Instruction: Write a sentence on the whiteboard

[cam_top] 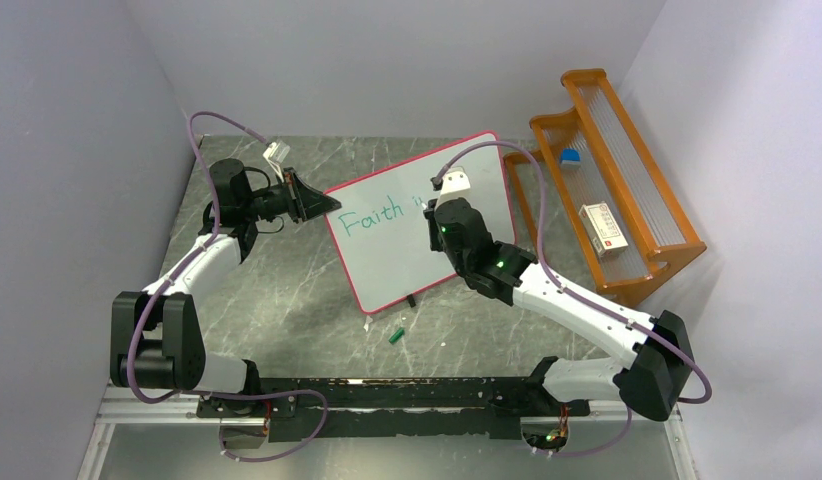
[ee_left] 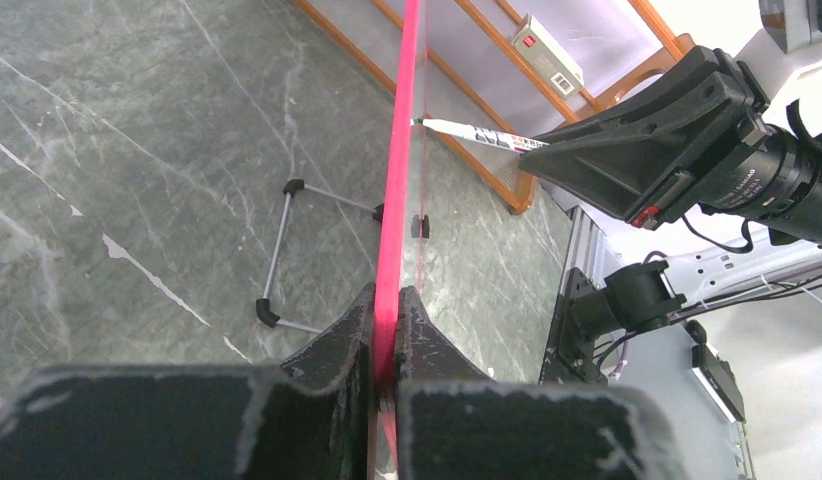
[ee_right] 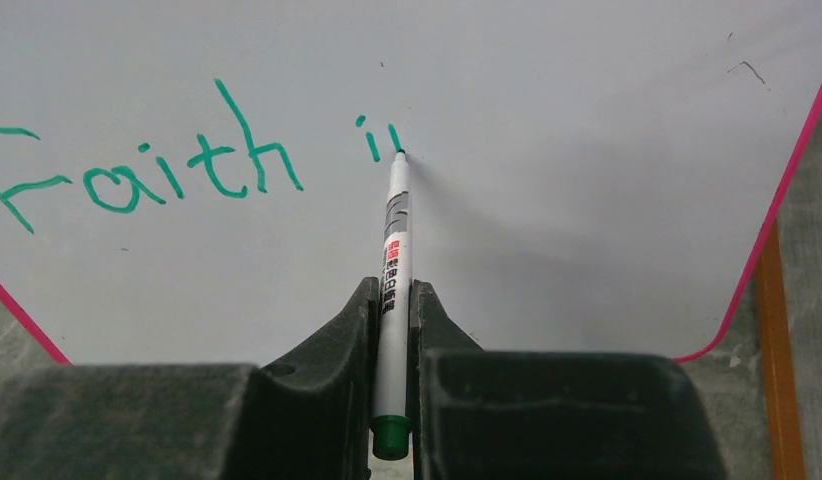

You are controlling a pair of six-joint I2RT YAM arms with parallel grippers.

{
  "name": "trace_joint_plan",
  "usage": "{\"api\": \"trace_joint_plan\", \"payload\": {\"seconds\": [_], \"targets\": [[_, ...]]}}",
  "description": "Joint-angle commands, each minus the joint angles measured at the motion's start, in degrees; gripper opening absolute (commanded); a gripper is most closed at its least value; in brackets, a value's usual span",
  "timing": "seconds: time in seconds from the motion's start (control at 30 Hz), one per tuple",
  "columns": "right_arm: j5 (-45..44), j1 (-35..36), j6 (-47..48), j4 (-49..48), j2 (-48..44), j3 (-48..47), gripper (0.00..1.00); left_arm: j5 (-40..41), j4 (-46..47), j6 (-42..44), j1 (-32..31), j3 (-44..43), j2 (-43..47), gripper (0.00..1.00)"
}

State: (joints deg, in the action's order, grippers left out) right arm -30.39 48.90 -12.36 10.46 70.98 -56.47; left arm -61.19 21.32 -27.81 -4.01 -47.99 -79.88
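Marker in right end effector, touching whiteboard

This looks like a robotics lab, a small test cell. Plain pale walls close in a grey marble-pattern bench on three sides. A left arm and a right arm, white and black, are bolted to a black rail at the bench's near edge. Purple cables hang loose. An orange wooden rack stands to the right of the right end effector.

Both arms extended forward, left gripper pinching the whiteboard edge, right gripper clamped round marker.
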Motion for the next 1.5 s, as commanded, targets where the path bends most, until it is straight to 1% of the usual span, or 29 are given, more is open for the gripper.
{"api": "trace_joint_plan", "payload": {"seconds": [0.0,0.7,1.47], "targets": [[-0.23,-0.65,0.71,-2.8,0.94,-1.58,0.0,0.21,-4.96,3.37,-1.43,0.53,-1.78,0.05],[-2.15,-1.64,1.27,-3.03,1.09,-1.9,0.0,0.15,-4.84,3.29,-1.44,0.59,-1.82,0.05],[-0.2,-1.97,-1.95,0.87,-0.4,1.07,0.0,0.28,-5.33,3.6,-1.44,0.36,-1.85,0.05]]}}
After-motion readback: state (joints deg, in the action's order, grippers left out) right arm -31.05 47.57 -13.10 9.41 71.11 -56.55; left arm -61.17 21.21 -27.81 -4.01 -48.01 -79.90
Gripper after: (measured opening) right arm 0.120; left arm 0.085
